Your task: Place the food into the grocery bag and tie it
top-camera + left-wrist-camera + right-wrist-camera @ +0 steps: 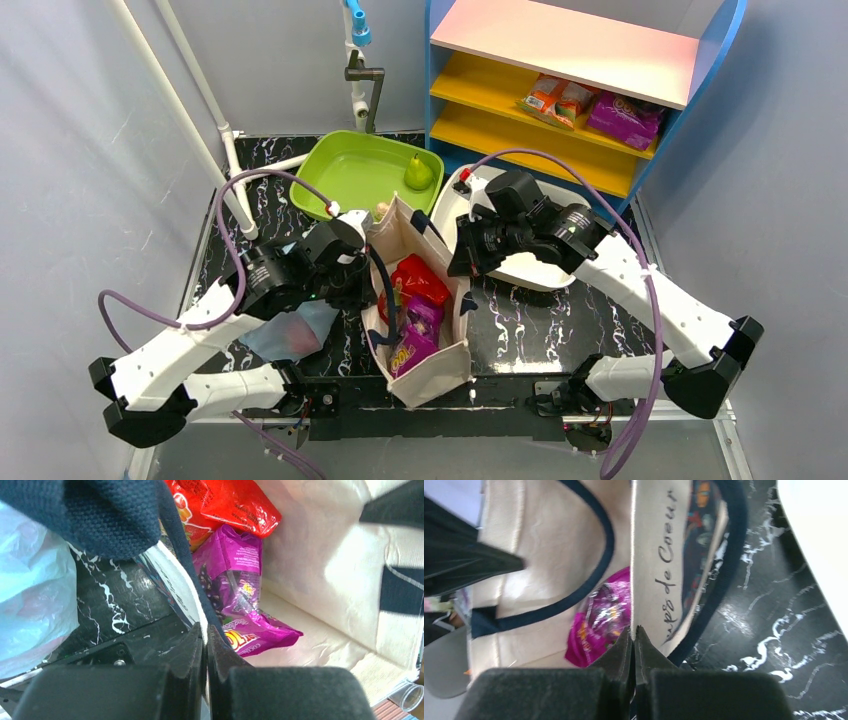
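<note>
1. Left gripper (206,630): jaws pressed fully together on the left rim of the beige canvas tote (440,362), right beside its navy handle (175,535).
2. Right gripper (635,630): jaws closed tight too, pinching the tote's right rim at the panel lettered "de Coeur".
3. Inside the tote: a red snack packet (420,278), and a purple snack packet (418,335) nearer the arm bases.
4. Light-blue plastic bag (290,335): crumpled on the black marbled counter (520,330), left of the tote, under the left arm.
5. Behind the tote: a green basin (310,170) holding a green pear (418,173).
6. On the yellow shelf (480,85), back right: an orange packet (556,98) and another purple packet (625,118).
</note>
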### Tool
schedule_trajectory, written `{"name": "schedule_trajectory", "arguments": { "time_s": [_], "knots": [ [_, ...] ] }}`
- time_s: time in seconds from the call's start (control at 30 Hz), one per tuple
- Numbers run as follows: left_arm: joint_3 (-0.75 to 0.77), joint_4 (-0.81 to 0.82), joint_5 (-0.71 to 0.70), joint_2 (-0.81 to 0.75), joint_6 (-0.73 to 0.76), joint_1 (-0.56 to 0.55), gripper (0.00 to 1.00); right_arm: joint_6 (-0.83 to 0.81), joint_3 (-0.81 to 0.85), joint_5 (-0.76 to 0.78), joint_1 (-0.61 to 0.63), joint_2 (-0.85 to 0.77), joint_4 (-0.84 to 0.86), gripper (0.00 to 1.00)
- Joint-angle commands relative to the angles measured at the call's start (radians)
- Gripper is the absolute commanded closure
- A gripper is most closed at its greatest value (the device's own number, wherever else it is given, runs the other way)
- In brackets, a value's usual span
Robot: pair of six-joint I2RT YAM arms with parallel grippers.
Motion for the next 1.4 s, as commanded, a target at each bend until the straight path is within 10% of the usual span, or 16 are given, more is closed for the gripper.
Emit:
{"name": "schedule_trajectory", "arguments": {
  "time_s": [0.0, 0.5, 0.9, 1.37],
  "knots": [
    [0.069, 0.144, -0.041, 0.031, 0.054, 0.007, 1.0, 0.076, 0.011, -0.191, 0.02, -0.063, 0.201, 0.99],
    [0.168, 0.06, -0.102, 0.133, 0.133, 0.007, 0.98, 0.135, -0.03, 0.069, 0.072, -0.038, 0.116, 0.99],
    [0.381, -0.261, -0.278, 0.077, 0.23, 0.007, 0.12, 0.159, -0.077, 0.091, 0.071, -0.07, 0.081, 0.99],
    [0.297, -0.449, -0.626, 0.051, 0.475, 0.052, 0.02, 0.146, -0.081, 0.086, 0.072, -0.084, 0.04, 0.99]
  ]
}}
